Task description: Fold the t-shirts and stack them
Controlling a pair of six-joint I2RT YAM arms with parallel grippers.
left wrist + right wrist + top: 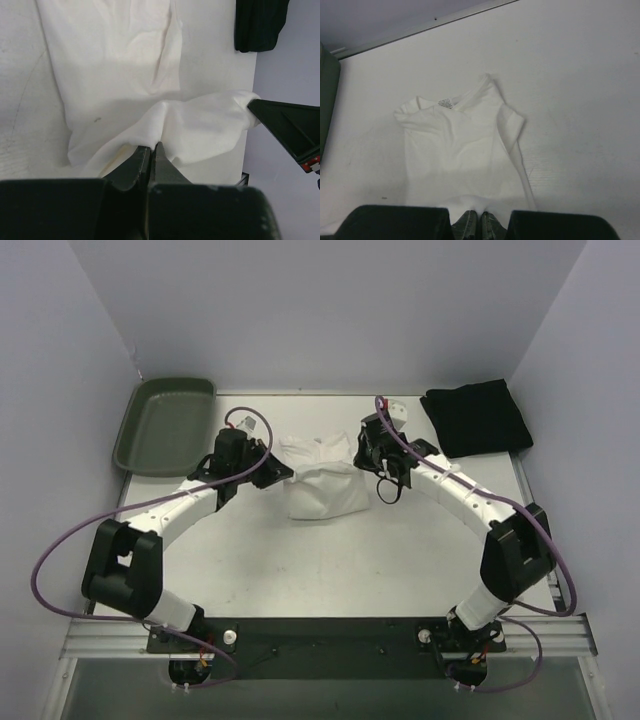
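Around white t-shirt [320, 485]: tray [165, 425], black t-shirt [477, 418].

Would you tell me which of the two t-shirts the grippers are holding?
The white t-shirt, pinched by left gripper and right gripper; the black t-shirt lies folded apart, far right.

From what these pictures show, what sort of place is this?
Probably a robot test cell in a laboratory: plain walls enclose a white table, and a left arm and a right arm are bolted to a rail at its near edge, with purple cables.
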